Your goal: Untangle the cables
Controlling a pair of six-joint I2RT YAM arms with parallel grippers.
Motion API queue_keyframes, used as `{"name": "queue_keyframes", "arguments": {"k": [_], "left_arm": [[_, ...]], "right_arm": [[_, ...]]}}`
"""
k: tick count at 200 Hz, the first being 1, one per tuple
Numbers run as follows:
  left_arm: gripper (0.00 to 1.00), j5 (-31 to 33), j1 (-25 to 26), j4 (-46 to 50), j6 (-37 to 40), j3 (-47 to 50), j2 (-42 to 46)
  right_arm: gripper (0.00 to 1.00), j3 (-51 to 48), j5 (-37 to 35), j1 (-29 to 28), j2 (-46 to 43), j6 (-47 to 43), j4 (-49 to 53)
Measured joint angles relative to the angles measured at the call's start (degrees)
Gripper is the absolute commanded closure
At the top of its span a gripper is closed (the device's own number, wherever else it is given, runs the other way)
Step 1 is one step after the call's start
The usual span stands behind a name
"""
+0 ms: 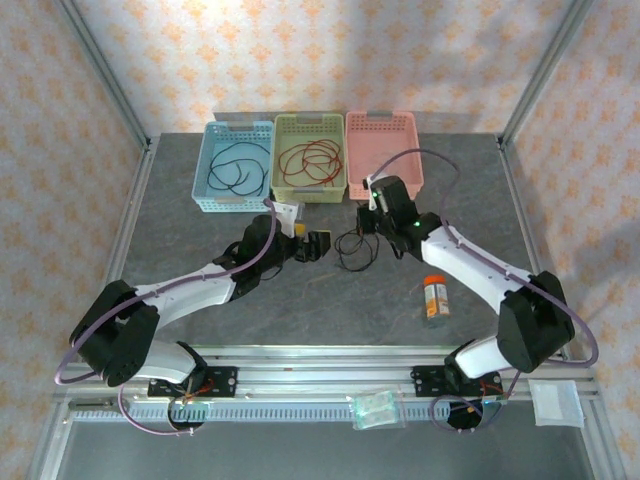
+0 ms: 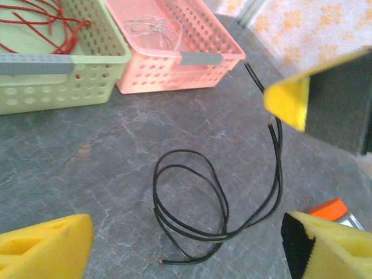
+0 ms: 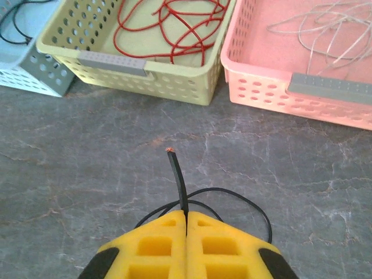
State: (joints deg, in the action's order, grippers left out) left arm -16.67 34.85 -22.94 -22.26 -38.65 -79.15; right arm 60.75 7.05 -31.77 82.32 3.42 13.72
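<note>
Presently one end of a loose black cable [image 3: 177,174] is pinched between the closed fingers of the right gripper [image 3: 186,216], with its bare tip poking out toward the far side. The rest of this cable lies in a few overlapping loops on the grey table [image 1: 330,310], near the middle and on the near side of the baskets. The left gripper [image 2: 186,232] is spread wide with nothing between its fingers, and hovers just left of the loops.

The step in hand is judged to be passing this cable to the left gripper so that it can be put away. It would be done best if the held end were led slowly between the left gripper's fingers. The cable should be gripped by the left gripper before the right one opens. The grip sits close to the tip, so slipping should be watched for.

Three baskets are lined up along the far side:
- A blue basket [image 1: 232,204] on the left holds sorted black cables [image 1: 232,170].
- A green basket [image 3: 174,87] in the middle holds red cables [image 3: 168,26].
- A pink basket [image 3: 261,96] on the right holds a whitish cable [image 3: 325,26].

The pink basket's near wall stands clear of the right gripper. An orange-capped bottle [image 1: 435,296] rests to the near right, well apart from the loops.
</note>
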Motion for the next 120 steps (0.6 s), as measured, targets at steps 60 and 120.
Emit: {"name": "queue_keyframes", "arguments": {"k": [60, 120], "left_arm": [[0.21, -7.2, 3.1, 0.0, 3.7, -3.0, -3.6], [0.37, -12.0, 4.8, 0.0, 5.9, -6.1, -8.8]], "right_arm": [[1.0, 6.1, 2.9, 0.1, 0.2, 0.4, 3.9], [1.0, 6.7, 5.9, 0.5, 1.2, 0.3, 6.7]]}}
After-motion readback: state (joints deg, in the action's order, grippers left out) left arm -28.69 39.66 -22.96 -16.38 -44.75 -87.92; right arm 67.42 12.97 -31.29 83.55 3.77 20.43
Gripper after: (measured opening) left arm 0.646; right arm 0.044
